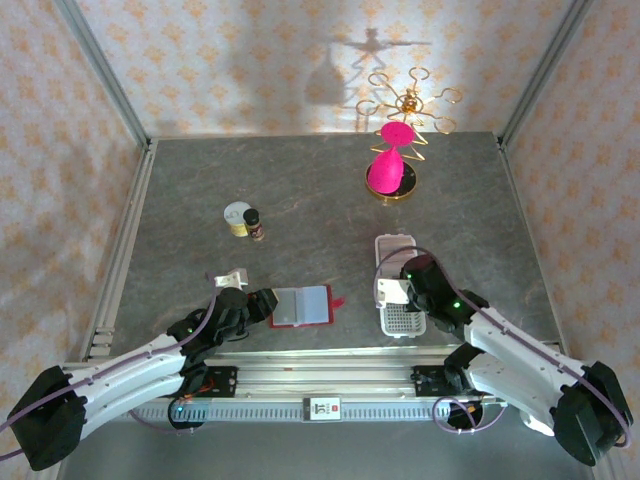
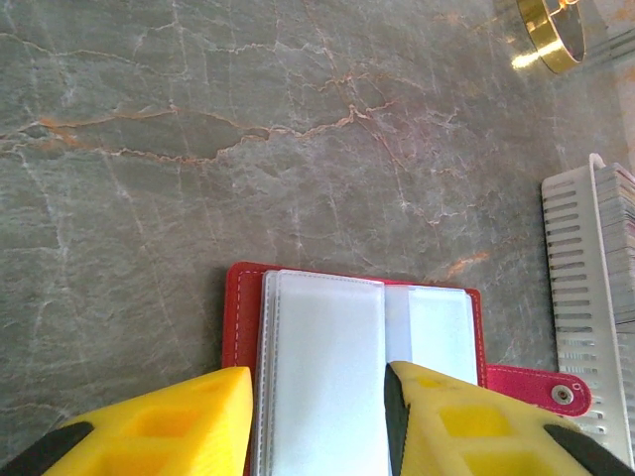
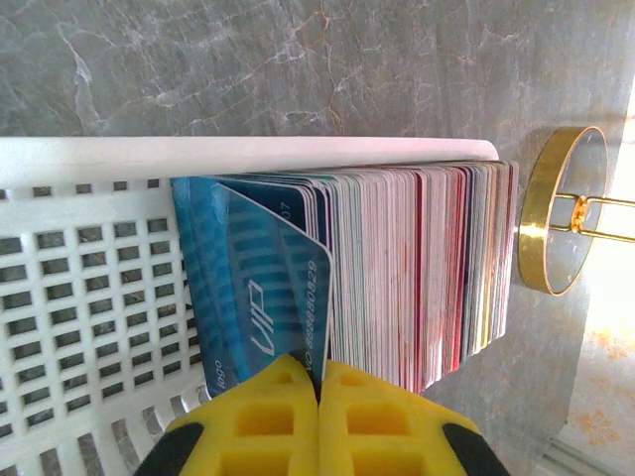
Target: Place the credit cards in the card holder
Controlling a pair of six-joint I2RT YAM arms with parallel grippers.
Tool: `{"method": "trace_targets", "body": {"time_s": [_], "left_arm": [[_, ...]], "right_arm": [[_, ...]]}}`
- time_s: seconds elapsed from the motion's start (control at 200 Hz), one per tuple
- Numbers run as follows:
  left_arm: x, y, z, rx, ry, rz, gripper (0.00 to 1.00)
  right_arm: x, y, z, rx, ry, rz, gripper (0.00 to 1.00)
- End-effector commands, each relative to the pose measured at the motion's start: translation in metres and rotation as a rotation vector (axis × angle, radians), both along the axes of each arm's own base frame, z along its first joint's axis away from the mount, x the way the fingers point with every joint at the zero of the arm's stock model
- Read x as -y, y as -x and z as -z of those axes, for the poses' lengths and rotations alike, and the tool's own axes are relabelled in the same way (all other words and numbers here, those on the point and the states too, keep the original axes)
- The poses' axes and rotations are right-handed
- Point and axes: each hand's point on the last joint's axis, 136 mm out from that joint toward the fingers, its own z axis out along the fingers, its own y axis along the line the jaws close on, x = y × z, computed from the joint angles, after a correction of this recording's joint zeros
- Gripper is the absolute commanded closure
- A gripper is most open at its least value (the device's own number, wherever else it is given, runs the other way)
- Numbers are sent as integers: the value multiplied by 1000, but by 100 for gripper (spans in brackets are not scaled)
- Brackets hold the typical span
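many cards (image 3: pixel 437 268) fill the tray (image 3: pixel 198 157), right pincer (image 3: pixel 317 392) pinching a blue card (image 3: pixel 258 297), left pincer (image 2: pixel 317 375) apart.

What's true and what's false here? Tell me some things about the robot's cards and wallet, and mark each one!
1. The red wallet lies open. True.
2. The right gripper is shut on a blue card. True.
3. The white tray is empty. False: a packed row of cards stands in it.
4. The pink stand sits right beside the wallet. False: it stands far behind it, near the back wall.
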Motion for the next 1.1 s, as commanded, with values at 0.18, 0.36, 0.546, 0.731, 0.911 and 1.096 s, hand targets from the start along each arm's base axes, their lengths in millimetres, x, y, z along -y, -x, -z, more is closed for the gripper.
{"method": "trace_targets", "body": {"time_s": [0.18, 0.36, 0.546, 0.731, 0.911, 1.096], "left_arm": [[1, -2, -2, 5, 5, 0, 54], [-2, -1, -1, -6, -23, -6, 43], [-3, -1, -1, -32, -65, 4, 35], [-2, 0, 1, -70, -141, 18, 31], [-1, 0, 1, -102, -295, 35, 29], [12, 2, 3, -131, -352, 90, 33]], "right_arm": [[-11, 25, -31, -149, -156, 33, 100], [-27, 40, -62, -233, -329, 53, 100], [-66, 43, -124, -283, -661, 39, 100], [-95, 22, -178, -393, -1148, 228, 100], [-118, 12, -173, -739, -1486, 490, 100], [-139, 18, -121, -981, -1497, 754, 100]]}}
